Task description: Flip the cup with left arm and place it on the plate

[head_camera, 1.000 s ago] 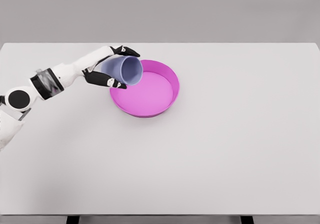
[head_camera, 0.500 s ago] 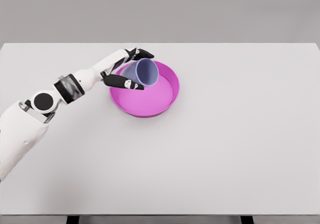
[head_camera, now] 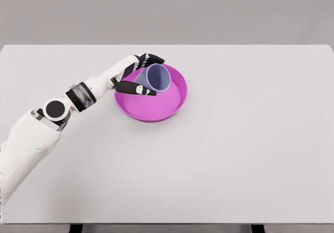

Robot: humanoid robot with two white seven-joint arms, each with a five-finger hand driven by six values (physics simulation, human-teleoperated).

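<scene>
A lavender cup (head_camera: 155, 78) is tilted on its side over the magenta plate (head_camera: 162, 105), its open mouth facing right and toward me. My left hand (head_camera: 142, 74) is shut on the cup, black fingertips (head_camera: 151, 59) behind it and the thumb (head_camera: 136, 89) in front. The cup hangs over the plate's upper left part; whether it touches the plate I cannot tell. The left arm (head_camera: 62, 108) reaches in from the lower left. The right arm is out of view.
The white table (head_camera: 235, 149) spreads wide around the plate. Its front edge (head_camera: 167, 223) runs along the bottom of the head view, with dark legs just below.
The left hand has carried the cup to the right, from the plate's left rim to over the plate. The cup's mouth has turned up a little. The arm has stretched further in.
</scene>
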